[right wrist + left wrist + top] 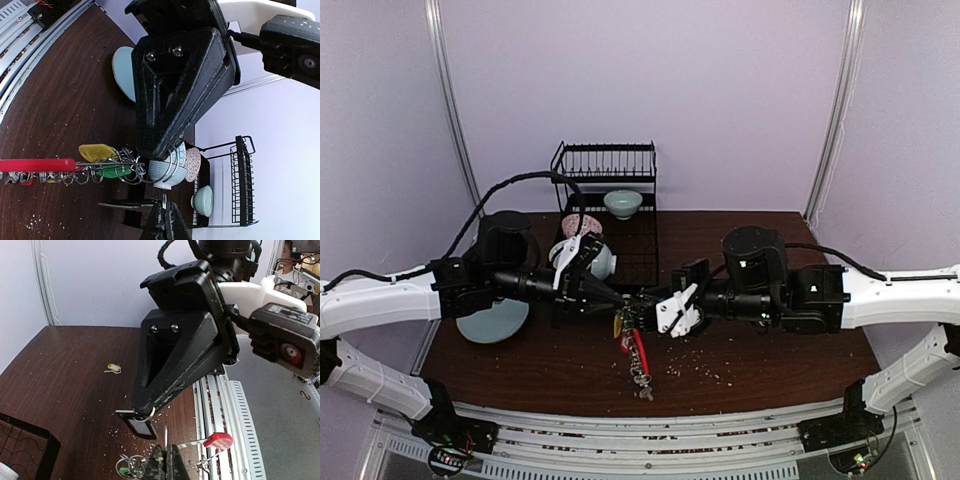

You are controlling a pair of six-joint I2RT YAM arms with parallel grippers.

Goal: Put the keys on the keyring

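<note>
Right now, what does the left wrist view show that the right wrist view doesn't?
Only left wrist: a loose yellow-tagged key lying apart on the table. Only right wrist: the pale blue plate and a pale green bowl. Both: the keyring with its bunch, a dark-headed key beside it, and the edge rail.

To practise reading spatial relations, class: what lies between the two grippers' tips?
The keyring hangs there, between the left gripper and the right gripper, its red strap dangling below. The top view shows it best.
</note>
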